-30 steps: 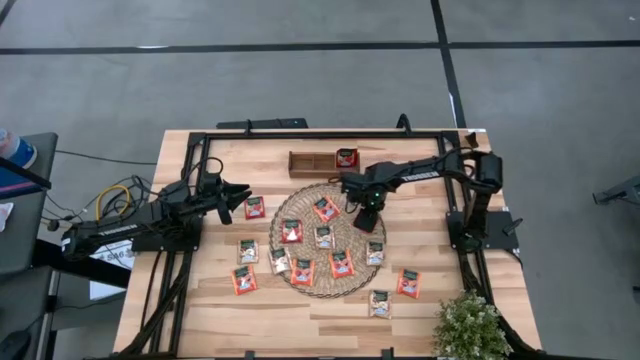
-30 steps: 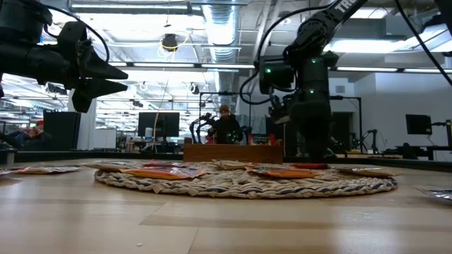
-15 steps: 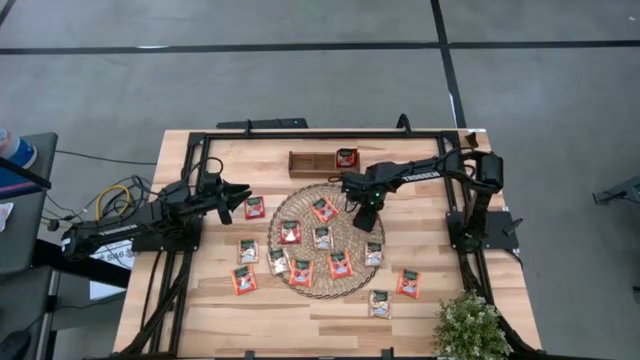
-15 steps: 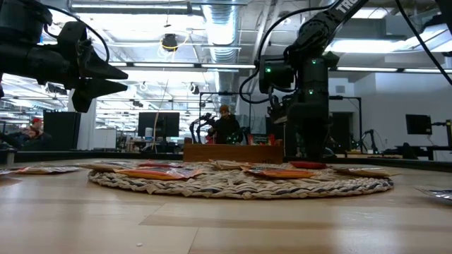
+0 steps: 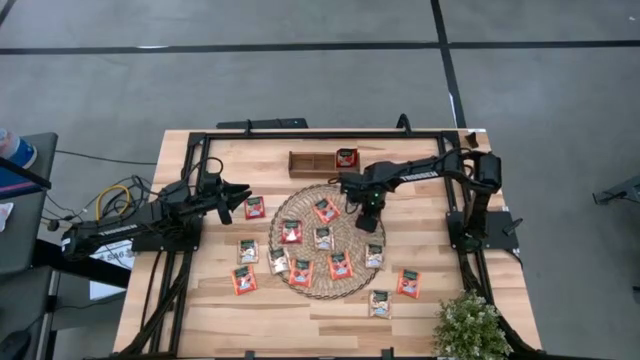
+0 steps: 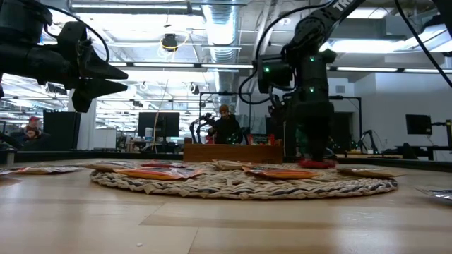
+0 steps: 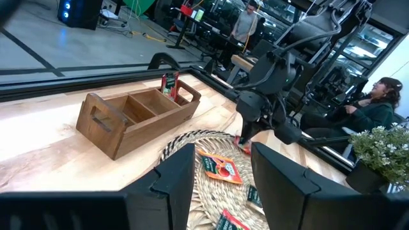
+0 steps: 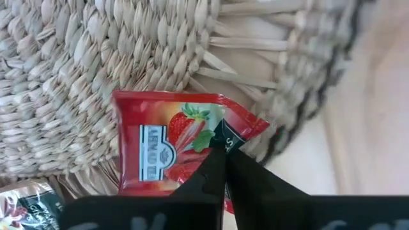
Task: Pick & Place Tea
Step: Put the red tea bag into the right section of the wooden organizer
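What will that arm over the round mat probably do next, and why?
Probably lift straight up. The right gripper has its fingers shut on a red tea sachet at the edge of the woven mat, so raising it clear comes before carrying it toward the wooden tray.

A robotics lab: exposed ceiling ducts (image 6: pixel 219 28), monitors (image 6: pixel 157 124), other robot rigs (image 7: pixel 332 38), people at workstations (image 7: pixel 374 105) behind the tabletop (image 5: pixel 260 300).
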`<state>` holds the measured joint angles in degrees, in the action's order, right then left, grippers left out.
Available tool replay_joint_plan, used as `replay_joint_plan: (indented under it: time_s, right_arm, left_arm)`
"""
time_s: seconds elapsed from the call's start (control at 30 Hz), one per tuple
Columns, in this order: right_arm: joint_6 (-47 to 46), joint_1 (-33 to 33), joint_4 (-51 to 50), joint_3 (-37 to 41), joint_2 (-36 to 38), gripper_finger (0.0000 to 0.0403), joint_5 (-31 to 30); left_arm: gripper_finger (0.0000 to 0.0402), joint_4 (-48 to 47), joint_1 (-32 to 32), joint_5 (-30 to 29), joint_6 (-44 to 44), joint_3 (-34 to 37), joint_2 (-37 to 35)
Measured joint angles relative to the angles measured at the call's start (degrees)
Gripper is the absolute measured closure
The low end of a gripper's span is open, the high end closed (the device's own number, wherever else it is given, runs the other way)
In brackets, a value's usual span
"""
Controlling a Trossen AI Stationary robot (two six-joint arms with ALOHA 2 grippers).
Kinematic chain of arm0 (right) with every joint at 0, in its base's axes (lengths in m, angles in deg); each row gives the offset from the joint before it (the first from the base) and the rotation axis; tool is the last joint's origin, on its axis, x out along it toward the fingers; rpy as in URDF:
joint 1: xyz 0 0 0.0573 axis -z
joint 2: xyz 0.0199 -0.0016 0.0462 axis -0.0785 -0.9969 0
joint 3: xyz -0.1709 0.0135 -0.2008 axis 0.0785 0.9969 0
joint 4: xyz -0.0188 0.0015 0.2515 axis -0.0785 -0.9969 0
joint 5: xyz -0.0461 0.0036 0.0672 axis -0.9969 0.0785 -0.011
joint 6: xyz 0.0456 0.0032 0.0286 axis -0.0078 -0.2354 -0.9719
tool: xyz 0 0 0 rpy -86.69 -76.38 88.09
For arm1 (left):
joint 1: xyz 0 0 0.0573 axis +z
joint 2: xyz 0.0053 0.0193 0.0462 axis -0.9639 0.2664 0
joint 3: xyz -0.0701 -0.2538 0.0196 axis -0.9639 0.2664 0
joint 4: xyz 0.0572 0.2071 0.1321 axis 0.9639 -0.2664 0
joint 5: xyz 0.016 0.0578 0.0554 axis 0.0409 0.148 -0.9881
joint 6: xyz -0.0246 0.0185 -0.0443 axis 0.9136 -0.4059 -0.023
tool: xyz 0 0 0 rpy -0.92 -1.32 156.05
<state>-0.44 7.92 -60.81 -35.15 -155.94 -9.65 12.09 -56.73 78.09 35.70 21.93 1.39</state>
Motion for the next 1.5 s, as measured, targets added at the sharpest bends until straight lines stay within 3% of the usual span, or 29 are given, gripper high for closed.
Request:
replay_joint_plan:
  time_s: [0.33, 0.7, 0.93, 1.17, 1.37, 1.5]
  right_arm:
    - [6.5, -0.09, -15.19, -13.3, 0.02, 0.0401, -4.82]
    - [22.12, -0.09, -18.4, -30.38, 0.2, 0.0402, -26.82]
    - [31.27, 0.24, -12.44, -31.22, 0.24, 0.0402, -36.2]
    - [38.07, 0.89, -4.29, -28.91, 0.24, 0.0402, -38.03]
    - [38.68, 2.81, -4.89, -28.49, -3.14, 0.0402, -38.88]
    - [39.62, 3.34, -5.39, -28.48, -7.35, 0.0402, -42.75]
  left_arm:
    - [0.0256, 0.01, 0.01, 0.0, 0.01, 0.0, 0.0]
    - [0.0256, 0.01, 0.02, -0.02, 0.02, 0.0, -0.01]
    - [0.0256, 0.01, 0.0, -0.02, 0.02, 0.0, 0.0]
    - [0.0256, 0.01, 0.02, -0.02, 0.02, 0.0, -0.01]
    - [0.0256, 0.01, 0.01, -0.02, 0.04, 0.0, 0.01]
    - [0.0256, 0.19, 0.0, -0.04, 0.06, 0.0, -0.01]
